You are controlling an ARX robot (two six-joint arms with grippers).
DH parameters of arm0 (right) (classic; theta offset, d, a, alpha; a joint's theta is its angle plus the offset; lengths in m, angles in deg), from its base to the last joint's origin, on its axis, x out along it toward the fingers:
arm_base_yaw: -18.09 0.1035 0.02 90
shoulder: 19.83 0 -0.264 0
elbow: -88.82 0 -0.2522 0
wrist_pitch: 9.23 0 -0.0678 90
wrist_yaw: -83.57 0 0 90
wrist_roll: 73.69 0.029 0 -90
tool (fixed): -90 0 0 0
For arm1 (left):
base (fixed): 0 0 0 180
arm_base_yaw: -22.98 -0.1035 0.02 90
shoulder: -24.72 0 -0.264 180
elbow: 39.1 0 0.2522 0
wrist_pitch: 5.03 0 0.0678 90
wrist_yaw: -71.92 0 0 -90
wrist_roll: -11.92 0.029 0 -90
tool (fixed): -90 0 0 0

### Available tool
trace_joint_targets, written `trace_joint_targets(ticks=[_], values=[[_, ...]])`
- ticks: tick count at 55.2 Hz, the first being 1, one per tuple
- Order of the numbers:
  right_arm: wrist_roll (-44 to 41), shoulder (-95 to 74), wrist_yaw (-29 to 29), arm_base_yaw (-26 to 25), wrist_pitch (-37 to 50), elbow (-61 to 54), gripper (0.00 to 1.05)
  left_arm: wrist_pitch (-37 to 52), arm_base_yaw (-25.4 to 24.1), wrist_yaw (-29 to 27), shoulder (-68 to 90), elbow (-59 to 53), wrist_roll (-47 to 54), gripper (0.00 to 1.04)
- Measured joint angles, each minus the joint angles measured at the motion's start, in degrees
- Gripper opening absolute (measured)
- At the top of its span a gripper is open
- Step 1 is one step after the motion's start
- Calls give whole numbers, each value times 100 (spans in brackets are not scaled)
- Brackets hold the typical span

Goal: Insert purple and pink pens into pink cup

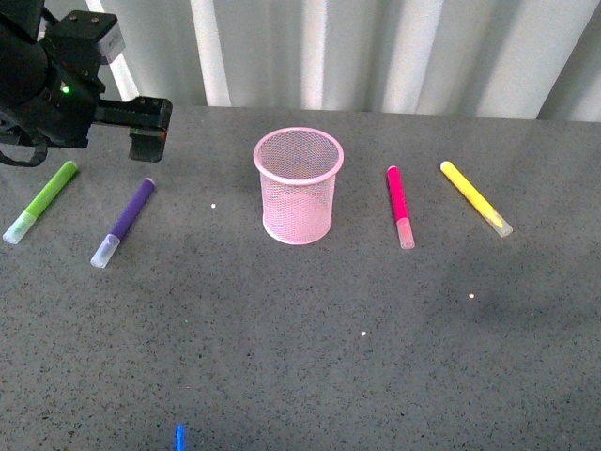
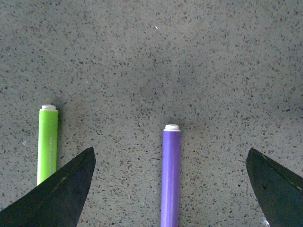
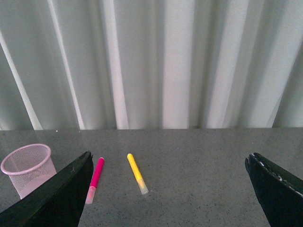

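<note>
We observe a dark grey, finely speckled, stone-look tabletop (image 1: 282, 357) across the whole foreground. Behind its far edge stands a white backdrop of vertical folds (image 1: 376, 56), with bright and grey bands alternating; we cannot tell whether it is cloth or panel. We note small white specks (image 1: 363, 333) on the surface and a small blue mark (image 1: 179, 437) at the near edge.

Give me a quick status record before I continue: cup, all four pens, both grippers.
cup: pink mesh cup, upright, mid-table, no pens inside
purple pen: flat, left of cup
pink pen: flat, right of cup
others: green marker far left; yellow marker far right
left gripper: open above purple pen, nothing held
right gripper: open, nothing held
task: neither pen inserted yet
</note>
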Motion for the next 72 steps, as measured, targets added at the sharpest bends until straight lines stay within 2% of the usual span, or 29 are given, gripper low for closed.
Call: trace_joint_targets(ticks=[66,72], values=[[0,0,-2,0,-2,0,98,243,256,35,903,87,50,98],[0,0,0,0,0,0,98,247,278,83,953,136,46,84]])
